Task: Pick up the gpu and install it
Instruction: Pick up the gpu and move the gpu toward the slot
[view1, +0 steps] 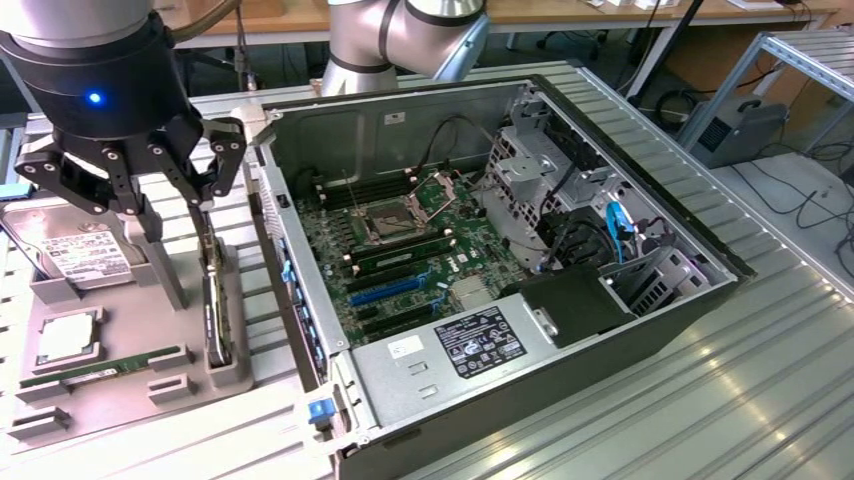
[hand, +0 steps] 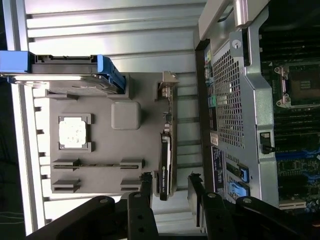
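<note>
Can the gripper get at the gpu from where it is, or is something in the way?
Probably yes. The gripper is open over the gpu, which stands on edge in the gray holder, with a finger to either side. Nothing lies between them; the computer case stands apart.

gpu in tray; case alongside

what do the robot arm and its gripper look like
The silver-grey arm is built of rounded tubular sections. The black gripper has a glossy cylindrical body with a small glowing blue light, and its jaws are black linked bars dotted with silvery pivot bolts.
</note>
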